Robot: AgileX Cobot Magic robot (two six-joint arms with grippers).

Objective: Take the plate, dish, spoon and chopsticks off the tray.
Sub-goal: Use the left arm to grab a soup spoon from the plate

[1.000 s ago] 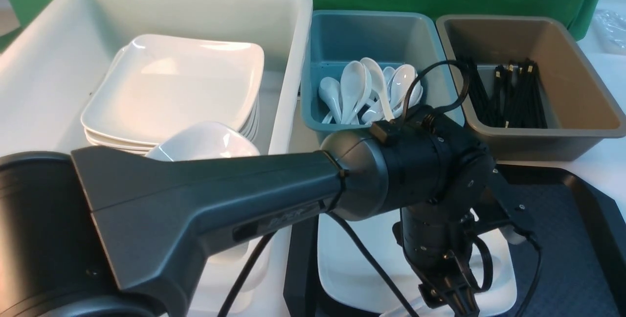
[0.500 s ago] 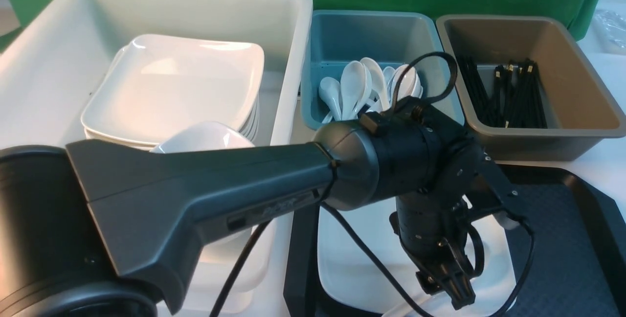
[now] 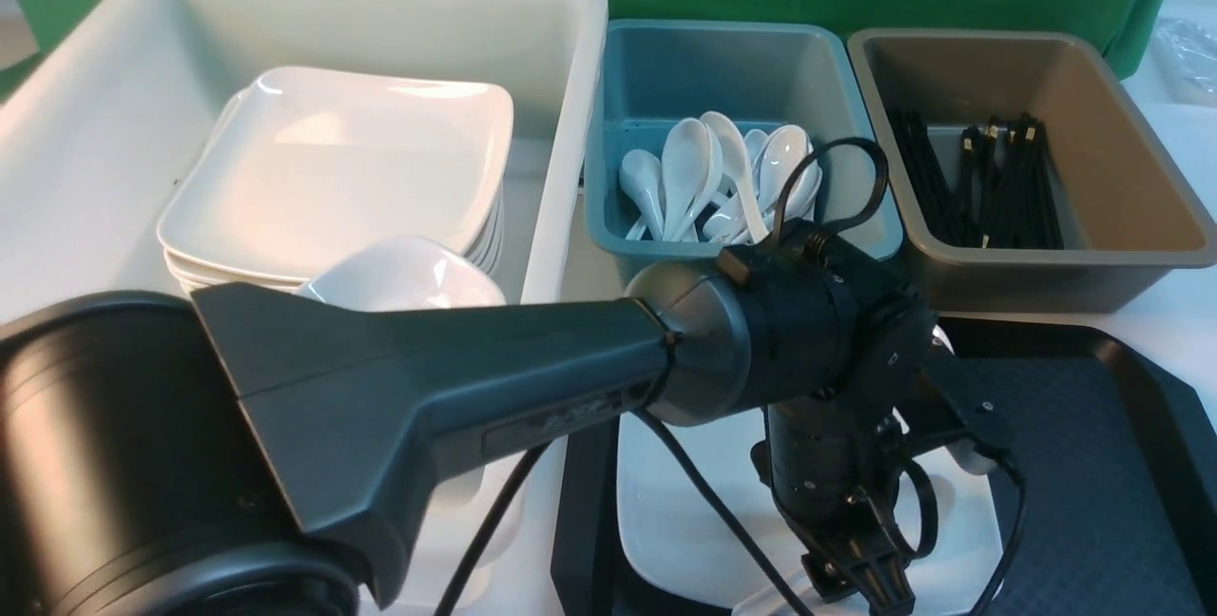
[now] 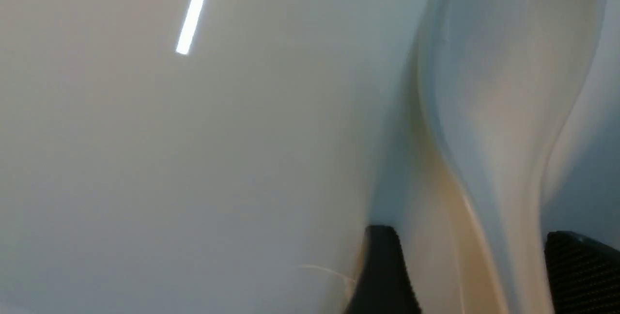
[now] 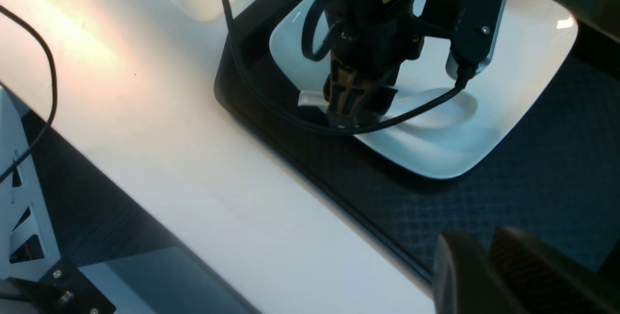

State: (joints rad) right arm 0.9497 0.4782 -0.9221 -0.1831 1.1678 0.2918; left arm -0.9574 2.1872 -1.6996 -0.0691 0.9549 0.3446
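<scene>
The white square plate (image 3: 666, 521) lies on the black tray (image 3: 1093, 464). The white spoon (image 4: 503, 86) lies on the plate, its bowl away from my wrist. My left gripper (image 4: 472, 270) points down at the plate, open, with the spoon's handle between its two fingers. The right wrist view shows this gripper (image 5: 348, 110) over the spoon (image 5: 436, 108) on the plate (image 5: 523, 62). My right gripper (image 5: 487, 260) is shut and empty above the tray's (image 5: 484, 197) near edge. No chopsticks or dish show on the tray.
A white tub (image 3: 314, 17) at the left holds stacked square plates and a small white bowl (image 3: 399, 274). A teal tub (image 3: 723, 65) holds several spoons. A brown tub (image 3: 1122, 169) holds several black chopsticks. My left arm hides much of the tray.
My left arm rose a little, then came back down. Its gripper now sits slightly lower over the plate.
</scene>
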